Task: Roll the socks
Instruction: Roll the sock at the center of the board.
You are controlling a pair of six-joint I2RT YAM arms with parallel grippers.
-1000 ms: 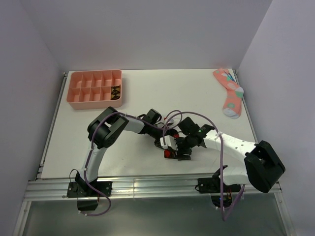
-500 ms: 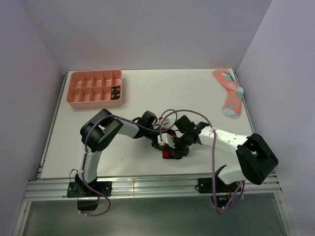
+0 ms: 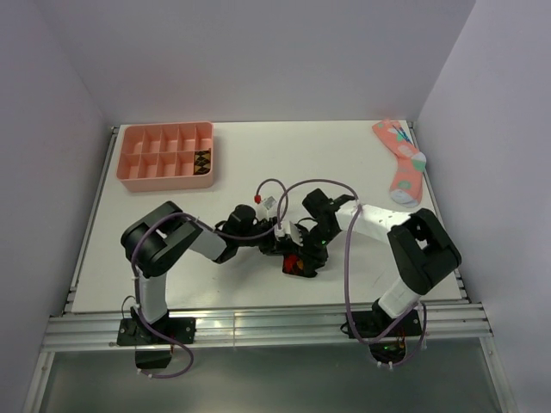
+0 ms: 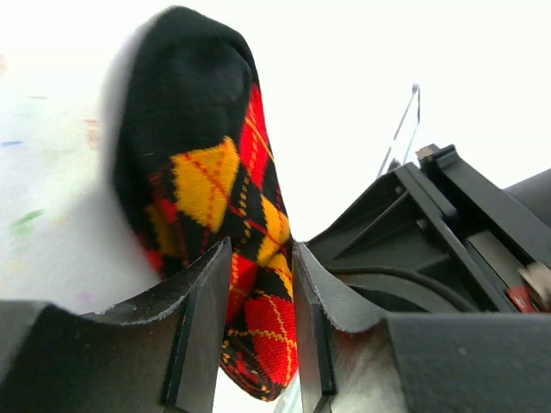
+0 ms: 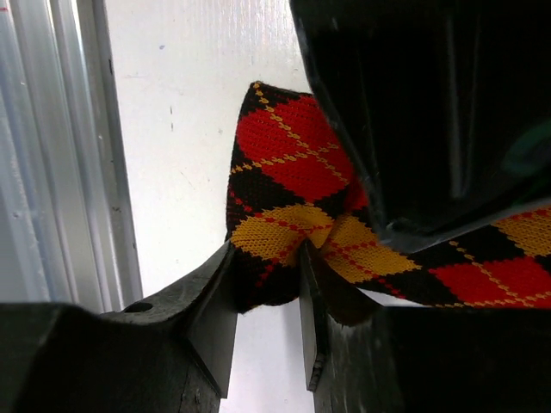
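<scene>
At table centre | left jaws: opening; right jaws: narrow, pinching sock

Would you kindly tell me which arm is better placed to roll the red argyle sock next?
Probably the left: the left gripper is opening at the bunched body of the sock and could turn it. The right gripper pinches only a fold at its edge, better suited to anchoring.
</scene>
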